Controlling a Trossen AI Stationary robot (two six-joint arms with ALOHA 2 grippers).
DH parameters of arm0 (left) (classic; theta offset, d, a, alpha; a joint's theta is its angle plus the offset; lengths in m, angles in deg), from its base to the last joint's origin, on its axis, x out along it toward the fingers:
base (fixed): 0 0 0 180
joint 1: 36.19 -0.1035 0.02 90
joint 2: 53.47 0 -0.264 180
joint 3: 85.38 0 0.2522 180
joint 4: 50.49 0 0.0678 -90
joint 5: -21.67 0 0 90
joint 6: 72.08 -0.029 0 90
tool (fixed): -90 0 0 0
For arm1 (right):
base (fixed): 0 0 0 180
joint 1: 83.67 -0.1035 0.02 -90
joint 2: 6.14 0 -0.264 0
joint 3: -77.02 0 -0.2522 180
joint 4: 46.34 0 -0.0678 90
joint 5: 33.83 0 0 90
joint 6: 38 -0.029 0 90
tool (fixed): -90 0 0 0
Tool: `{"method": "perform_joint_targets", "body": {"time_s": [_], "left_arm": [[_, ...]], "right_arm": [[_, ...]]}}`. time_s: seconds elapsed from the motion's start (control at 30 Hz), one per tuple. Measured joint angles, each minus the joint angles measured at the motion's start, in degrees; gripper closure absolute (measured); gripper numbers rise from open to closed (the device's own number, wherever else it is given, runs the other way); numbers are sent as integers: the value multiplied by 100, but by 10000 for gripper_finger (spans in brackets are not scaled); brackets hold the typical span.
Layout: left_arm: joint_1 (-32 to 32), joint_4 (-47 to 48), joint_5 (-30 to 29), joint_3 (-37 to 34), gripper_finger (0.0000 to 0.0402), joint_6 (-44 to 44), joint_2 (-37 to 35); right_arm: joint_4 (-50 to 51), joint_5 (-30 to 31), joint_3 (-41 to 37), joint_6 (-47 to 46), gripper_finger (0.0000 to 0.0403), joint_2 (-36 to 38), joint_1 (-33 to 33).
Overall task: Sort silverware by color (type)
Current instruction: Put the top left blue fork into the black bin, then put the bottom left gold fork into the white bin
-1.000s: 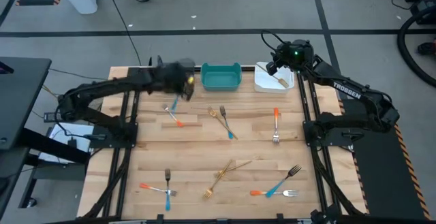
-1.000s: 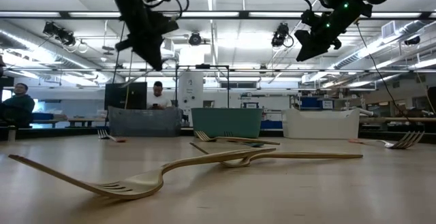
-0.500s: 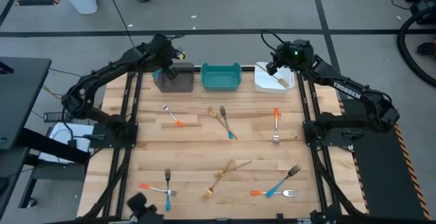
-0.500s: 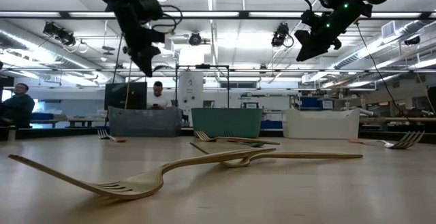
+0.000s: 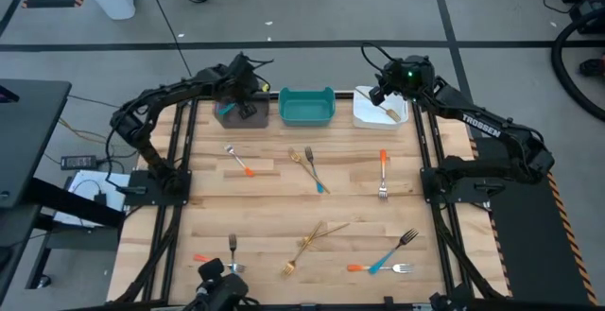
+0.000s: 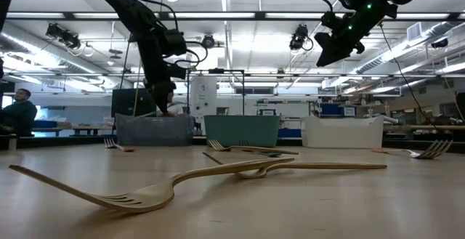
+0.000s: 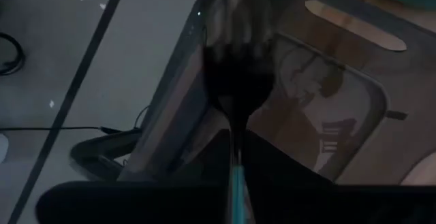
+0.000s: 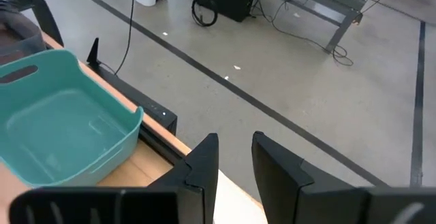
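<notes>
My left gripper [image 5: 240, 100] hangs over the grey bin [image 5: 227, 115] at the far left and is shut on a blue-handled fork [image 7: 235, 94], whose tines point up and back toward the wrist camera. My right gripper [image 5: 383, 91] is open and empty above the white bin [image 5: 367, 115], where a gold fork [image 5: 389, 112] lies. Several forks lie flat on the table: an orange-handled one [image 5: 239, 161], a gold and a blue one crossed [image 5: 310, 165], an orange one [image 5: 383, 172], two gold ones [image 5: 307, 245], and others near the front edge. My left gripper pinches the fork's blue handle [image 7: 236, 182] between its two fingers. The fingers point down toward the grey bin and the fork lies across them. The fork is lifted clear, its handle end lowest, above the bin's floor.
The teal bin [image 5: 306, 108] stands between the grey and white bins at the far edge and looks empty in the right wrist view [image 8: 61, 129]. People sit in the room beyond the table [image 6: 18, 112]. A dark object [image 5: 219, 294] sits at the near edge.
My left gripper has carried the blue-handled fork from above the table toward the far edge, past the grey bin, then back over the bin and down toward it. The fork stays in its hold.
</notes>
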Motion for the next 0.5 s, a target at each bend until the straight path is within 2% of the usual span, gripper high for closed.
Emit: {"method": "perform_joint_targets", "body": {"time_s": [0.27, 0.5], "left_arm": [[35, -36, 3, 0, 313, 14, 46], [347, 320, 30, 107, 314, 402, -23]], "right_arm": [[184, -2, 0, -229, 305, 0, -194], [269, -2, 0, -265, 305, 19, -471]]}}
